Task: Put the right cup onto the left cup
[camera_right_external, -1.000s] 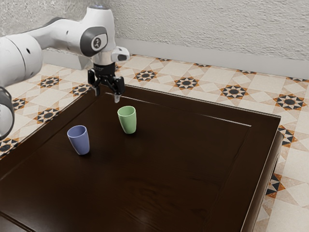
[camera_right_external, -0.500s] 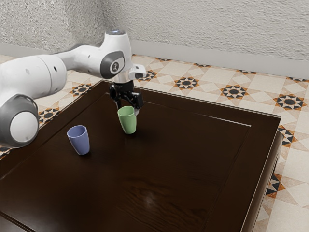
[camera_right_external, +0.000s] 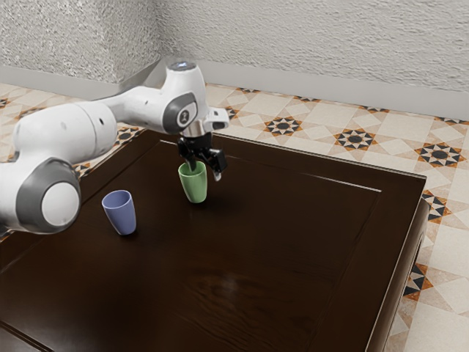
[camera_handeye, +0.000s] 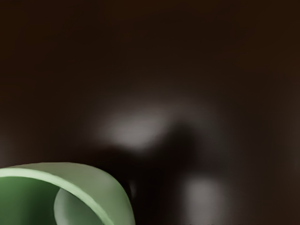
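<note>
My gripper [camera_right_external: 206, 173] is open at the rim of the green cup [camera_right_external: 194, 186], one finger over the cup's mouth and the other outside it, toward the exterior view's right. The green cup stands upright on the dark table. Nearer the exterior view's left, the blue cup [camera_right_external: 121, 215] also stands upright, apart from the green one. In the wrist view, the green cup [camera_handeye: 110, 190] appears at the lower edge, its mouth facing the camera, with a pale rounded shape inside; whether that is a fingertip, I cannot tell.
The dark wooden table [camera_right_external: 293, 235] extends around both cups, with a raised border along its edges. Its far edge lies behind the gripper, and patterned floor tiles and a rough wall [camera_right_external: 315, 51] are beyond.
My arm has swung toward the exterior view's right and lowered, bringing the gripper from beyond the green cup to its rim. Both cups stand where they were.
</note>
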Controlling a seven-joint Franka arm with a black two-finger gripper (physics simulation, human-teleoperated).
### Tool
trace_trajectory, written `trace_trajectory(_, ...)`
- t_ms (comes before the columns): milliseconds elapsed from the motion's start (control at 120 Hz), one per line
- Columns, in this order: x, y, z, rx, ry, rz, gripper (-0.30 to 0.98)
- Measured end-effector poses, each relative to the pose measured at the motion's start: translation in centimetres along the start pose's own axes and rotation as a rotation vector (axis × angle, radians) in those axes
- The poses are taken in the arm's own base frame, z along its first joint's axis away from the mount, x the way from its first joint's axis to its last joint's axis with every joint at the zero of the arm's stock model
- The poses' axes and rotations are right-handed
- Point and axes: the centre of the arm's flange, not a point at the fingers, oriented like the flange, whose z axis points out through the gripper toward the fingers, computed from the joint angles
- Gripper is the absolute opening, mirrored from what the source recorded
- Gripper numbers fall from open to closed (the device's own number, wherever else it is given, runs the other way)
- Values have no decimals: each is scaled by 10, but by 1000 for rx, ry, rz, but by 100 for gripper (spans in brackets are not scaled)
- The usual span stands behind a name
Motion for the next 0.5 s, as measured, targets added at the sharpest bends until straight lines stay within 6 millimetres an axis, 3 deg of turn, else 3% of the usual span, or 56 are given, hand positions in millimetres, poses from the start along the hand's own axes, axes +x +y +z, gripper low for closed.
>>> trace_trajectory(208, -4, -7, 36, -6, -34, 2, 64)
trace_trajectory(342, -4, -11, 40, -5, -34, 4, 38)
trace_trajectory(500, -2, -7, 29, -3, -18, 16, 10)
